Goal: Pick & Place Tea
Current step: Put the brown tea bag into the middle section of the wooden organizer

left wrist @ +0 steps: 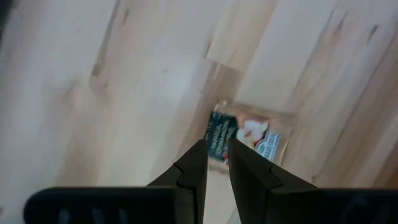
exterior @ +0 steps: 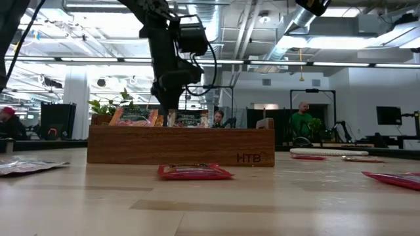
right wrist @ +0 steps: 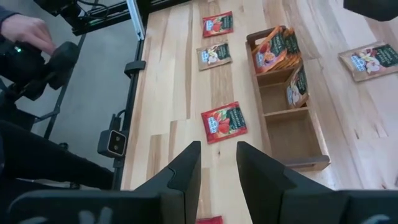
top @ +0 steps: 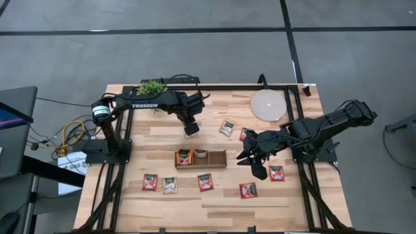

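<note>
On the wooden table (top: pixel 214 208), hovering at twelve o'clock of the tray (top: pixel 200 158), left gripper (left wrist: pixel 214 163) nearly closed, empty, needing centring over the beige sachet (left wrist: pixel 244 136).

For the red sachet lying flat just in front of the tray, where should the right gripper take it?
Come straight down with the right gripper and pinch the red sachet across two opposite edges, probably the narrower span. It lies flat on the table with bare wood all round and clear of the wooden tray, so there is no raised part to grab from the side.
</note>
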Controlling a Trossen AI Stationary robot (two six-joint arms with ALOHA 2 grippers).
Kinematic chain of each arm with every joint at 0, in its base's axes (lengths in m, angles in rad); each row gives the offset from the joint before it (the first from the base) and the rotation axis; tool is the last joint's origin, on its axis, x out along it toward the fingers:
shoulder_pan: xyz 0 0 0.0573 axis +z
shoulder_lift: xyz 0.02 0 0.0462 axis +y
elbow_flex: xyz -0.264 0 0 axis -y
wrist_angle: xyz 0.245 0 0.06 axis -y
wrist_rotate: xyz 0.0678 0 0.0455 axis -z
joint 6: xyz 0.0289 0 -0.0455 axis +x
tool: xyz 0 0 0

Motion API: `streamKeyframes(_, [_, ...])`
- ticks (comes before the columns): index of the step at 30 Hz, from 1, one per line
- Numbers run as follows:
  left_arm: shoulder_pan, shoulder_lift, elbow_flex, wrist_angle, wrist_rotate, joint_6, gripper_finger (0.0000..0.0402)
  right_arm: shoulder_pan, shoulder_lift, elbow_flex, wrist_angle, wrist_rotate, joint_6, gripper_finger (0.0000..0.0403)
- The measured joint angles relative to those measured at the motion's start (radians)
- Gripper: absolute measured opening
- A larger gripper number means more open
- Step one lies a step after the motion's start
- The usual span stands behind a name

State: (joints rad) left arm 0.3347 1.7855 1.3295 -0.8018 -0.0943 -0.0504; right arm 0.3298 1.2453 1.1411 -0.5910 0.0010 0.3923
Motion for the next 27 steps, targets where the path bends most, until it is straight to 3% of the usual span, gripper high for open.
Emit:
streamKeyframes(12, [0.062, 0.019, -0.009, 0.016, 0.074, 0.047, 0.012, -0.005, 0.0, 0.0, 0.001, -0.001, 0.0, 0.0097])
streamKeyframes(18, [0.078, 0.084, -0.01, 0.003, 0.134, 0.077, 0.012, -0.005, 0.0, 0.0, 0.006, -0.001, 0.0, 0.0097])
streamKeyframes(27, [0.079, 0.146, -0.009, 0.011, 0.143, 0.096, 0.012, -0.005, 0.0, 0.0, 0.006, -0.001, 0.0, 0.0097])
